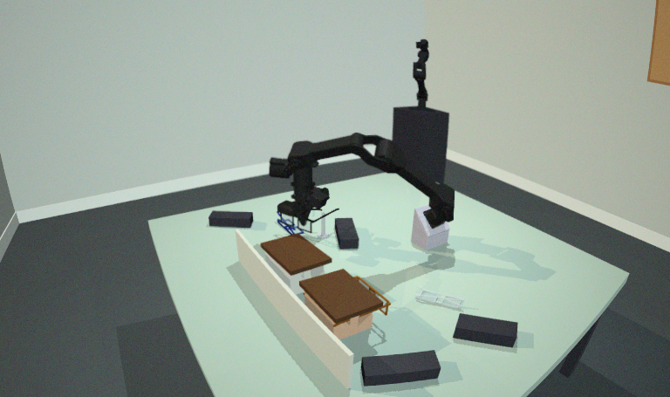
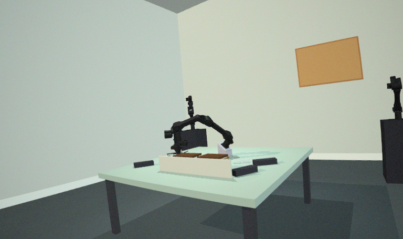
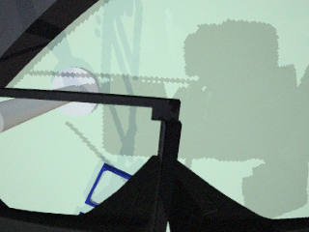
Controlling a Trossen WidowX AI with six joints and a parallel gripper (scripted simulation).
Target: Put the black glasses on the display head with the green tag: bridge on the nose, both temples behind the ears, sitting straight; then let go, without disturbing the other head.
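My gripper (image 1: 302,219) (image 2: 177,150) (image 3: 161,162) is shut on the black glasses (image 1: 326,214) (image 3: 91,96) and holds them a little above the table, behind the two display heads. In the wrist view, the thin black frame runs leftward from the fingers. The nearer head (image 1: 295,254) has a brown top and a white body. The other head (image 1: 340,294) has a brown top and a skin-coloured body, and orange glasses (image 1: 376,294) sit on it. I cannot see a green tag in any view.
Blue glasses (image 1: 289,226) (image 3: 103,182) lie on the table below the gripper. A small white stand (image 1: 323,229) is beside them. White glasses (image 1: 440,298) lie to the right. Several dark blocks (image 1: 346,233) (image 1: 230,218) (image 1: 485,330) lie around. A long white board (image 1: 291,298) (image 2: 194,166) stands in front of the heads.
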